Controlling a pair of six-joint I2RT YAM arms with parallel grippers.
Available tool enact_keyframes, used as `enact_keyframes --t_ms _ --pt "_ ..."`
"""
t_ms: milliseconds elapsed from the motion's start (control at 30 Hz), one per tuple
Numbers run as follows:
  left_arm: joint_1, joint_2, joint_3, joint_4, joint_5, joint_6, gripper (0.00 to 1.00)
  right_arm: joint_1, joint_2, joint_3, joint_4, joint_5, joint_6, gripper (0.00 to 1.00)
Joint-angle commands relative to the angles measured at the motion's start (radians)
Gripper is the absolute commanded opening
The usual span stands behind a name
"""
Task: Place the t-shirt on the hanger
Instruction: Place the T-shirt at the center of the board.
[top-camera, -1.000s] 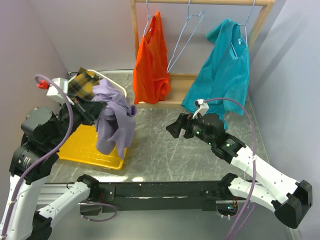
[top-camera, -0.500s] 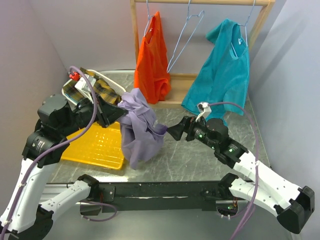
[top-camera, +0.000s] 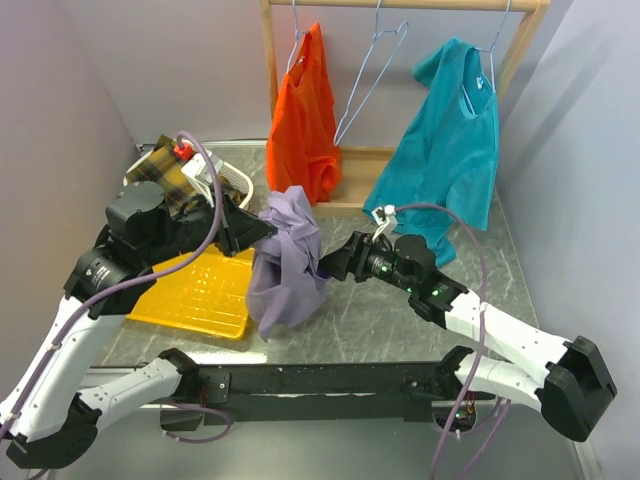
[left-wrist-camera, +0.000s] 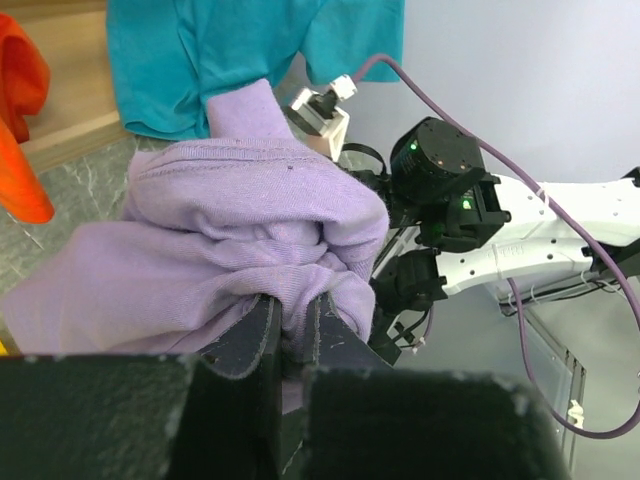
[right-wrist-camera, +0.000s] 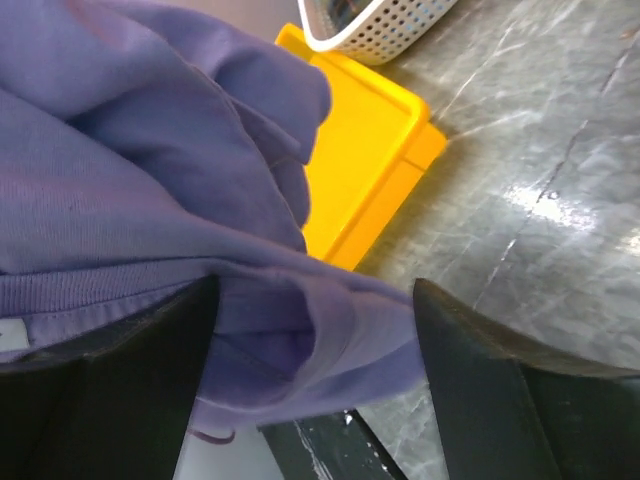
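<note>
The lavender t-shirt (top-camera: 287, 262) hangs bunched above the table's middle, held by my left gripper (top-camera: 262, 227), which is shut on its upper folds. In the left wrist view the fingers (left-wrist-camera: 260, 335) pinch the purple cloth (left-wrist-camera: 230, 240). My right gripper (top-camera: 332, 263) is open at the shirt's right side, and a fold of the shirt (right-wrist-camera: 300, 330) lies between its spread fingers (right-wrist-camera: 470, 370). The empty wire hanger (top-camera: 370, 75) hangs on the wooden rack between the orange garment and the teal t-shirt, apart from both grippers.
An orange garment (top-camera: 302, 125) and a teal t-shirt (top-camera: 450, 140) hang on the wooden rack (top-camera: 340, 205) at the back. A yellow tray (top-camera: 200, 295) lies at the left, with a white basket (top-camera: 215, 180) of plaid cloth behind it. Purple walls stand on both sides.
My left gripper has carried the lavender t-shirt rightward from over the yellow tray to the table's middle. My right gripper has moved left up to the shirt.
</note>
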Motion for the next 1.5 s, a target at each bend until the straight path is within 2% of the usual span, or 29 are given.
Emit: enact_keyframes --t_ms 0,133,167,200,233,333,500,567,733,800,833,867,933,967,1033,1067,1167,1267,1433,1467 --pt "-0.053 -0.007 0.042 0.091 -0.09 0.011 0.01 0.02 0.02 -0.005 0.088 -0.021 0.047 0.76" --pt "-0.09 -0.008 0.031 0.112 -0.184 -0.004 0.01 0.024 -0.011 -0.014 -0.06 0.088 0.03 0.54" --pt "-0.095 -0.013 0.015 0.118 -0.207 -0.015 0.01 0.024 -0.044 -0.011 -0.094 0.123 0.017 0.43" --pt "-0.098 -0.016 0.004 0.126 -0.238 -0.02 0.01 0.026 -0.063 -0.006 -0.129 0.155 0.011 0.36" --pt "-0.101 -0.02 -0.008 0.147 -0.246 -0.023 0.01 0.024 -0.081 0.001 -0.207 0.227 0.007 0.2" --pt "-0.106 -0.02 -0.064 0.19 -0.259 -0.041 0.02 0.018 -0.144 0.076 -0.373 0.341 -0.055 0.0" --pt "-0.122 -0.006 -0.18 0.282 -0.215 -0.079 0.09 0.001 -0.175 0.332 -0.608 0.595 -0.173 0.0" --pt "-0.145 -0.006 -0.241 0.33 -0.224 -0.106 0.09 -0.005 -0.158 0.467 -0.657 0.687 -0.238 0.0" --pt "-0.207 -0.031 -0.439 0.472 -0.284 -0.193 0.13 -0.005 -0.066 0.743 -0.765 0.719 -0.351 0.0" --pt "-0.225 -0.042 -0.513 0.564 -0.318 -0.236 0.17 -0.005 -0.041 0.782 -0.8 0.687 -0.358 0.0" --pt "-0.231 -0.049 -0.586 0.597 -0.33 -0.275 0.21 -0.003 -0.025 0.787 -0.803 0.671 -0.359 0.0" --pt "-0.239 -0.054 -0.622 0.624 -0.359 -0.293 0.32 -0.003 -0.021 0.778 -0.806 0.653 -0.361 0.0" --pt "-0.259 -0.059 -0.724 0.721 -0.37 -0.314 0.44 -0.003 -0.02 0.721 -0.799 0.628 -0.347 0.0" --pt "-0.265 -0.056 -0.752 0.741 -0.37 -0.316 0.59 -0.003 -0.02 0.7 -0.795 0.617 -0.341 0.0" --pt "-0.274 -0.046 -0.813 0.807 -0.323 -0.281 0.66 -0.002 -0.011 0.64 -0.782 0.597 -0.329 0.0" --pt "-0.28 -0.045 -0.832 0.835 -0.292 -0.264 0.73 -0.002 -0.005 0.624 -0.78 0.596 -0.324 0.0" --pt "-0.306 -0.045 -0.872 0.846 -0.244 -0.209 0.73 -0.002 0.017 0.58 -0.779 0.596 -0.319 0.0" --pt "-0.339 -0.033 -0.869 0.803 -0.275 -0.178 0.69 -0.002 0.035 0.555 -0.774 0.603 -0.313 0.0" --pt "-0.397 0.052 -0.782 0.72 -0.487 -0.156 0.63 -0.002 0.04 0.547 -0.774 0.63 -0.298 0.0" --pt "-0.403 0.07 -0.76 0.691 -0.518 -0.155 0.59 -0.002 0.038 0.549 -0.774 0.636 -0.296 0.0"
